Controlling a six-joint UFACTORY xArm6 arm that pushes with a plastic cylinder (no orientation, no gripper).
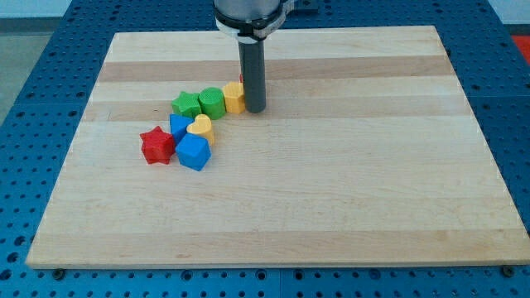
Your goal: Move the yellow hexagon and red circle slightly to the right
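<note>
The yellow hexagon point(233, 98) lies on the wooden board point(331, 190), left of centre towards the view's top. My tip point(254, 109) stands right beside it on its right, touching or nearly touching. Only a thin red sliver point(242, 79) shows at the rod's left edge, behind the yellow hexagon; it may be the red circle, mostly hidden by the rod.
Left of the yellow hexagon sit a green round block point(212, 102) and a green star point(187, 105). Below them lie a blue block point(179, 127), a yellow heart point(200, 128), a blue cube point(194, 152) and a red star point(156, 146).
</note>
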